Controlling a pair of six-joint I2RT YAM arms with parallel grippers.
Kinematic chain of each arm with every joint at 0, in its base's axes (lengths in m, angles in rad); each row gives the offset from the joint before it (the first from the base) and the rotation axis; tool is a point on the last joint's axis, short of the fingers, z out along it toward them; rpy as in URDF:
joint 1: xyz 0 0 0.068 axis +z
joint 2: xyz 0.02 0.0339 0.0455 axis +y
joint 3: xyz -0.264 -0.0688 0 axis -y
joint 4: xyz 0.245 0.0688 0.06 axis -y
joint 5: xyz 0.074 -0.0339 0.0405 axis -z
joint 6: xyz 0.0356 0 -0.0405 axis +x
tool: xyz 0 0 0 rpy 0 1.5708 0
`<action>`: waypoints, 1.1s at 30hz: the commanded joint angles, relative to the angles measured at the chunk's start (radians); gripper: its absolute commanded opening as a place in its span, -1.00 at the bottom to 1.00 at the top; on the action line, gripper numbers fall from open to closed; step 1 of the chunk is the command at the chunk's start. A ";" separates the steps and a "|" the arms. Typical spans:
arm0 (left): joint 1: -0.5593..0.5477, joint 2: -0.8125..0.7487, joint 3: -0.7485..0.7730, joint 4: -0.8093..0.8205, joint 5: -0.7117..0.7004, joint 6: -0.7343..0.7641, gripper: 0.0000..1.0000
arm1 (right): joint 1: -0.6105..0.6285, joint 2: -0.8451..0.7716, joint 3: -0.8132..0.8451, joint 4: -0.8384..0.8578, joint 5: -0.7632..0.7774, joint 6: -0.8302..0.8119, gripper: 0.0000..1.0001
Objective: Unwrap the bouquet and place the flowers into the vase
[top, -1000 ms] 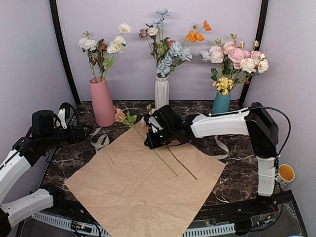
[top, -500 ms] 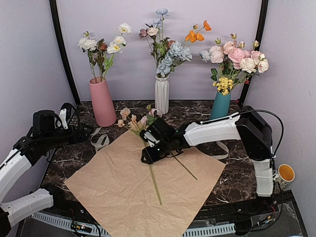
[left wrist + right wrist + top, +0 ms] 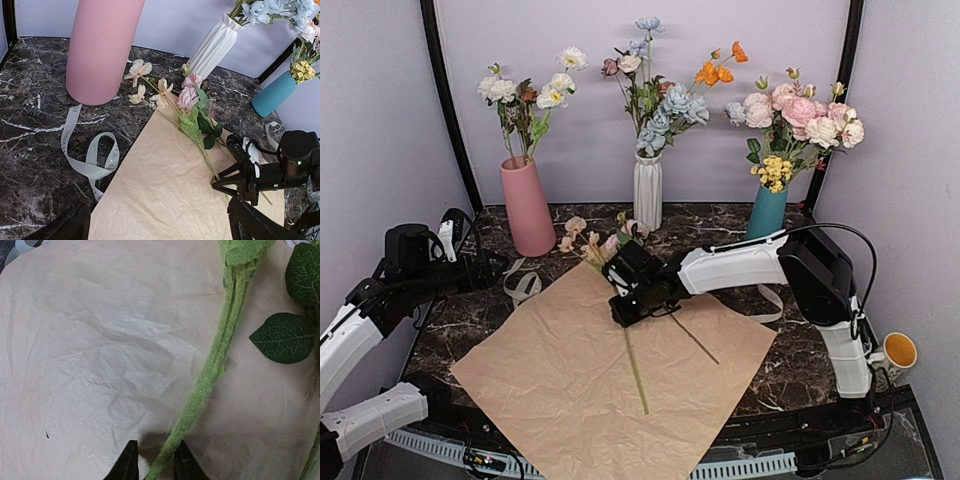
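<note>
The pink vase (image 3: 527,210) (image 3: 102,45) stands at the back left with several white and rust blooms in it. The bouquet is unwrapped. Its kraft paper (image 3: 570,370) (image 3: 165,175) lies flat on the table, and the cream ribbon (image 3: 523,285) (image 3: 90,160) lies to the left of it. Loose flowers (image 3: 588,245) (image 3: 187,97) lie at the paper's far corner, stems running toward me. My right gripper (image 3: 625,305) (image 3: 155,465) is low on the paper, open, its jaws narrowly either side of a fuzzy green stem (image 3: 215,365) with a gap on the left. My left gripper (image 3: 485,268) (image 3: 160,227) is wide open and empty.
At the back stand a white ribbed vase (image 3: 647,185) with blue and orange flowers and a teal vase (image 3: 767,208) with pink roses. A second ribbon strip (image 3: 770,300) lies right of the paper. A yellow cup (image 3: 899,351) sits at the far right. A pink flower's leafy stem (image 3: 695,340) lies on the paper.
One flower has swung round so its stem points at the near edge. My right gripper opened, came down and narrowed round that stem. The left arm has stayed still.
</note>
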State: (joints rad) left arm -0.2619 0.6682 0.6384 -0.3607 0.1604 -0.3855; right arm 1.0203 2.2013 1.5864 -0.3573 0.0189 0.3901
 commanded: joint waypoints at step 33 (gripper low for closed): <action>-0.022 0.086 -0.139 0.810 0.516 -0.314 0.76 | 0.013 -0.412 -0.287 0.819 -0.382 0.211 -1.00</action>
State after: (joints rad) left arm -0.2672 0.7315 0.5282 0.2325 0.5835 -0.6350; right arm 1.0172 1.7859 1.3079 0.2157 -0.2249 0.5121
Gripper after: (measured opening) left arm 0.899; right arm 0.024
